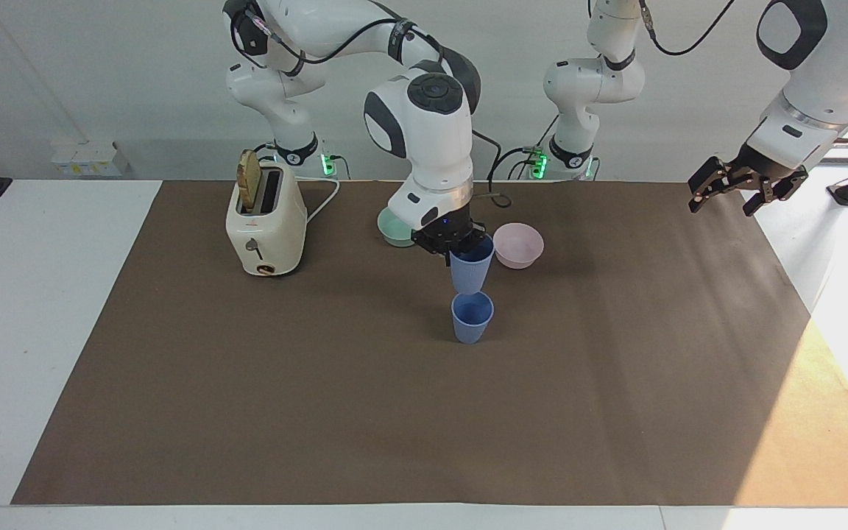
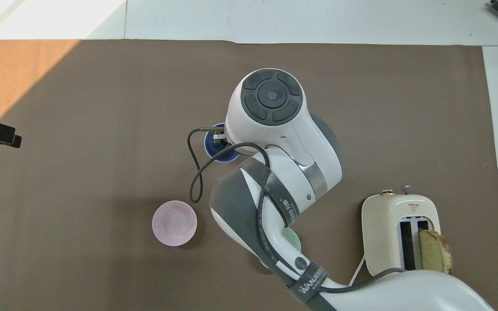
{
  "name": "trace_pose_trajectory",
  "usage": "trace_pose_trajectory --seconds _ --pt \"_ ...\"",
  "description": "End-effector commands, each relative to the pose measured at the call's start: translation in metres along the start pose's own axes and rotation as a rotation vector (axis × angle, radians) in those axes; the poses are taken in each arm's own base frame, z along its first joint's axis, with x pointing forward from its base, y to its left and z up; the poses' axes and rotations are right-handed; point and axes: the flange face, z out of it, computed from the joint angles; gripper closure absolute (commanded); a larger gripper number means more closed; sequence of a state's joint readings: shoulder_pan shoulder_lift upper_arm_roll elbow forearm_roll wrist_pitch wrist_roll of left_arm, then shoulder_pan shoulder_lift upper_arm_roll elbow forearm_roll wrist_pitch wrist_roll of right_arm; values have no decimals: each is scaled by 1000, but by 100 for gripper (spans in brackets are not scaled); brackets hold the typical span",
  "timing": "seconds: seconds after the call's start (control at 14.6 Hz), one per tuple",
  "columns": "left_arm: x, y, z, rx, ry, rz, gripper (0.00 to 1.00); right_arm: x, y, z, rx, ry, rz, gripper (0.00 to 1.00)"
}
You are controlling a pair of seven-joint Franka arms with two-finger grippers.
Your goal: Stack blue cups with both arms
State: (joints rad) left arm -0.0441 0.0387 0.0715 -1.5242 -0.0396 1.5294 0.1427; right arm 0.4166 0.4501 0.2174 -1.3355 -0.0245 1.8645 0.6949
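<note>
Hanging upright in the clenched right hand (image 1: 459, 250), held cup (image 1: 471, 271) sat directly over standing cup (image 1: 472, 317) mid-worktop, base just above its rim, axes aligned; straight descent looked enough. Left hand (image 1: 733, 193) waited, released, over the worktop's end

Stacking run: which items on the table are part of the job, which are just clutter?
Job:
- held blue cup, in the shut right gripper, over the standing one
- standing blue cup on the mat
- left gripper, open, waiting at the left arm's end

Clutter:
- teal bowl
- pink bowl
- toaster with a slice of bread
</note>
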Motion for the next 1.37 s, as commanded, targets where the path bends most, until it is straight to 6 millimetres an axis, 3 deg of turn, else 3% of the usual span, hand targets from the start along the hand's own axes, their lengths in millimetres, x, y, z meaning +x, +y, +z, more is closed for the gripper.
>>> trace_pose_trajectory --seconds 0.0,0.21,0.55,0.89,1.3 --pt "-4 -3 -3 18 9 5 0 7 -6 18 -2 22 13 100" --pt "-5 -4 -4 18 10 2 0 9 -8 33 -18 22 6 100" --pt "-5 -4 -4 18 10 2 0 10 -13 42 0 41 0 100" --pt "-5 -4 -4 18 10 2 0 10 -10 46 -30 39 -8 100" --pt "-4 -3 -3 18 9 5 0 22 -1 46 7 55 18 100"
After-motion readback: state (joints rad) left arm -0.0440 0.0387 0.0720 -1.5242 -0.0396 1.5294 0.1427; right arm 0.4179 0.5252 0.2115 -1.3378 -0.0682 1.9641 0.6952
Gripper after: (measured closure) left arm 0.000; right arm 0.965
